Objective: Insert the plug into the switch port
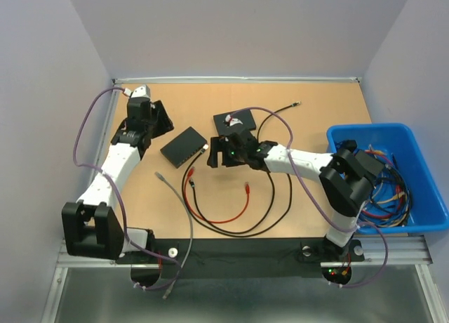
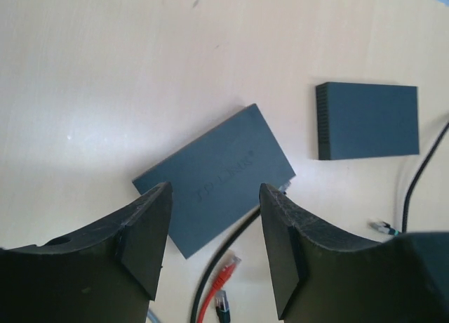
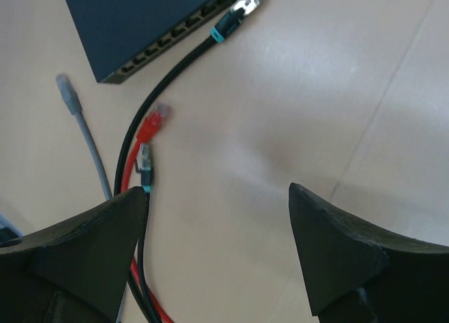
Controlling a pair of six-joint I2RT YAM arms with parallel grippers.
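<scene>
The right gripper (image 3: 217,196) is hovering with its fingers spread wide and nothing between them. The black cable's plug (image 3: 235,15) is lying ahead of it, right at the corner of the switch (image 3: 147,21) where the port row is ending. Bare table (image 3: 330,84) is lying open beside the plug, while a red plug (image 3: 153,123) and a grey plug (image 3: 68,91) are crowding the other side. The left gripper (image 2: 214,196) is hanging open and empty above the switch. Whether the plug is sitting in a port is hard to make out.
</scene>
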